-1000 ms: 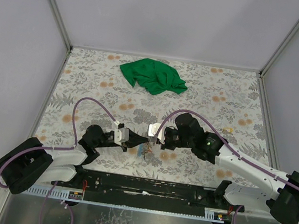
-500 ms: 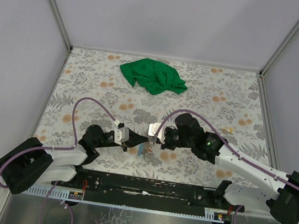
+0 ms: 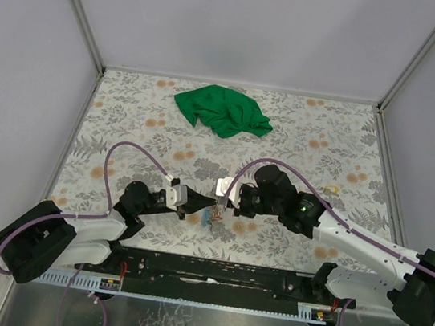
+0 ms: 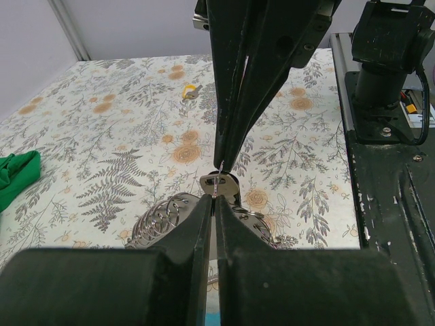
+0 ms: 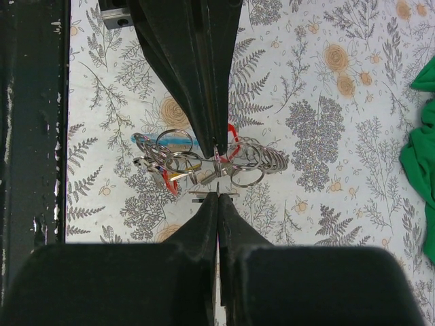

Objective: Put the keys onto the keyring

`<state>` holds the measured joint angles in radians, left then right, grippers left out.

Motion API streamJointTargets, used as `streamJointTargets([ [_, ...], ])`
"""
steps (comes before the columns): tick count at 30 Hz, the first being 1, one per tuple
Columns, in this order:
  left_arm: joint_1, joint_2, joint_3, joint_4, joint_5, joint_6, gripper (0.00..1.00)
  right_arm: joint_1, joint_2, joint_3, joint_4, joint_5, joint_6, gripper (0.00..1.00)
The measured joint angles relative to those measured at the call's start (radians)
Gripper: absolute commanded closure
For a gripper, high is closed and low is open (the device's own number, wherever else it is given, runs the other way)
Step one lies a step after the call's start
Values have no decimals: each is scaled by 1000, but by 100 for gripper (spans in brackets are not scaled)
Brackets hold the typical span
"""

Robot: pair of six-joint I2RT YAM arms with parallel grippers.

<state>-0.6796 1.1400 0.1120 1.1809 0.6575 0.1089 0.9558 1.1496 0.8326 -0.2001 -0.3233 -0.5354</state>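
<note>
The keyring (image 5: 204, 159) is a bunch of several thin grey metal rings hanging just above the flowered table. A red tag (image 5: 233, 134) and a light blue tag (image 5: 163, 140) show among the rings. My left gripper (image 3: 211, 205) is shut on one ring of the bunch; its tips show in the left wrist view (image 4: 215, 198). My right gripper (image 3: 228, 206) meets it tip to tip and is shut on a small flat silver key (image 5: 211, 194), also seen in the left wrist view (image 4: 219, 183). The bunch shows in the top view (image 3: 214, 218).
A crumpled green cloth (image 3: 223, 111) lies at the back of the table. A tiny dark-and-yellow item (image 3: 329, 190) lies to the right, also in the left wrist view (image 4: 189, 91). The black base rail (image 3: 218, 273) runs along the near edge.
Little differs. The two gripper tips stay together, and the hanging bunch has shifted slightly under them.
</note>
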Motion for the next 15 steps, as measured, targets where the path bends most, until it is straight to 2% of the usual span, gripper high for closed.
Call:
streamJointTargets([
  [15, 0, 0, 0, 0, 0, 0, 100, 0, 10, 0, 3, -11, 6, 100],
])
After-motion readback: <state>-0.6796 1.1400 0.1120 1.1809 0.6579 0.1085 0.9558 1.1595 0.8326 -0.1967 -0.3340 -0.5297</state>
